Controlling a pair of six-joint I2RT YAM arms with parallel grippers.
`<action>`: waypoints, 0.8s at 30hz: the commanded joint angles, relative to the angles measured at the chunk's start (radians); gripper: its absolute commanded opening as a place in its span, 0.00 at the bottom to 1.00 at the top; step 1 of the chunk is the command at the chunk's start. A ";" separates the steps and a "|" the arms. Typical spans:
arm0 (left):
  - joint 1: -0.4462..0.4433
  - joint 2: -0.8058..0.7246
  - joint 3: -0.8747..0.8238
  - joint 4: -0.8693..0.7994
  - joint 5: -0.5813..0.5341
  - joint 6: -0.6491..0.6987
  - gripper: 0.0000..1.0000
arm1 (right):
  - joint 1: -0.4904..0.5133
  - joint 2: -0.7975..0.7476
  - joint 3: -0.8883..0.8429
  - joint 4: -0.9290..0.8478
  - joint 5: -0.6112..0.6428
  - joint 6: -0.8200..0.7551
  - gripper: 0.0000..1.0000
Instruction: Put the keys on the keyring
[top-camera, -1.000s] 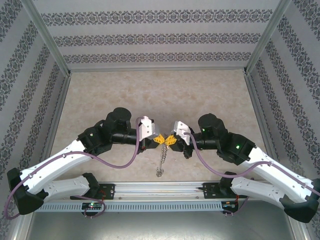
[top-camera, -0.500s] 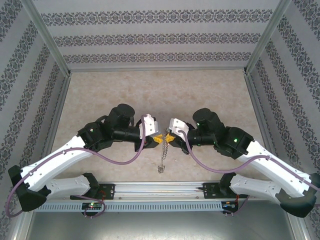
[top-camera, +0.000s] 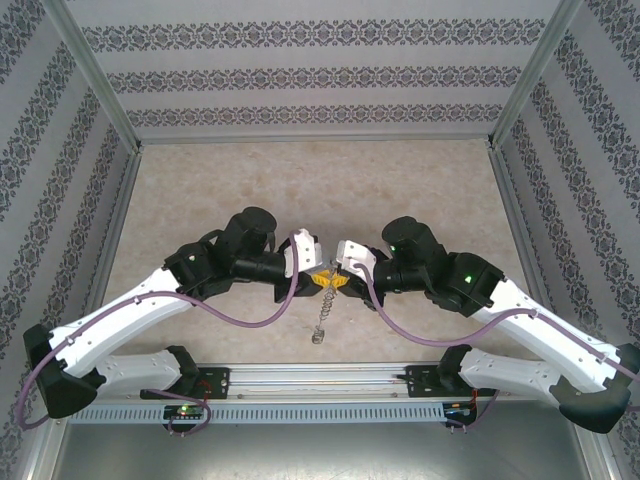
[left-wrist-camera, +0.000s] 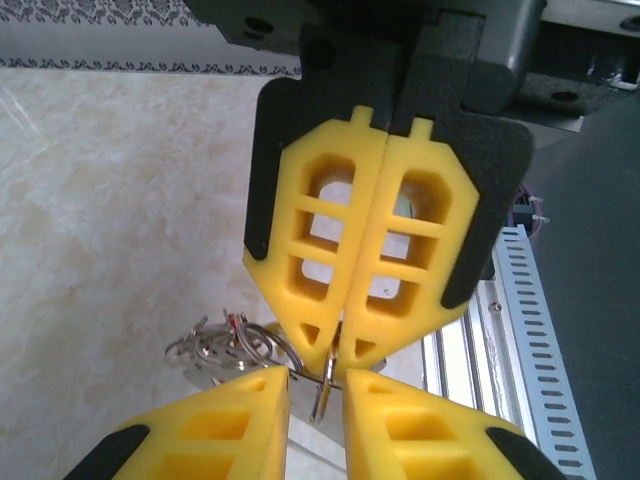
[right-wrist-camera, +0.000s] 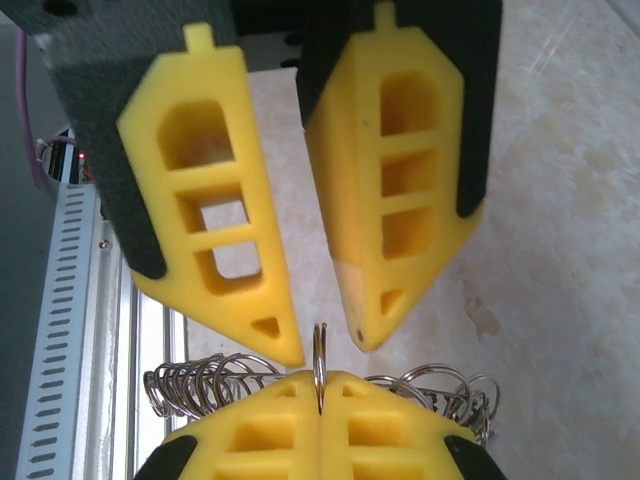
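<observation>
Detail differs by view: from above, the keyring (top-camera: 321, 318) is a thin grey string trailing from frame centre toward the bottom edge, while the wrist cameras resolve it into overlapping wire loops bunched at their lower edges. Left of centre, the left gripper (top-camera: 321, 279) has its jaws narrowly apart, one upright loop standing in the gap, seemingly untouched. Just right, the right gripper (top-camera: 338, 283) pinches that same loop, fingers pressed together.
</observation>
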 joint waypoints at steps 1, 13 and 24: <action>-0.009 0.006 -0.021 0.055 0.023 -0.013 0.22 | 0.005 -0.024 0.004 0.061 -0.064 -0.019 0.00; -0.009 -0.020 -0.057 0.082 0.053 -0.030 0.22 | -0.012 -0.065 -0.017 0.109 -0.144 0.007 0.00; -0.009 -0.027 -0.067 0.070 0.050 -0.016 0.00 | -0.011 -0.086 -0.014 0.115 -0.156 0.007 0.00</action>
